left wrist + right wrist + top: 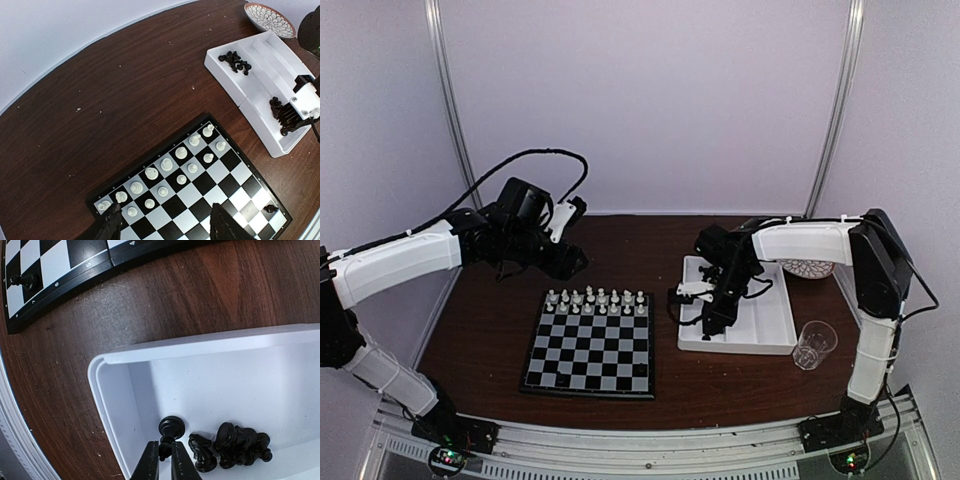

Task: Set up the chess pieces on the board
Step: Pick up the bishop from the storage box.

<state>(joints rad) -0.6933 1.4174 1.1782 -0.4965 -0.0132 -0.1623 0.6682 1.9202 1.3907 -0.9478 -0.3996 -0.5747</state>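
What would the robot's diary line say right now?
left gripper: open, above board | right gripper: shut on black piece in tray | white pieces: two rows on board

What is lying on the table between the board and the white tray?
Nothing: only bare brown table shows between the board and the white tray. The right wrist view shows this most clearly, and the top view agrees.
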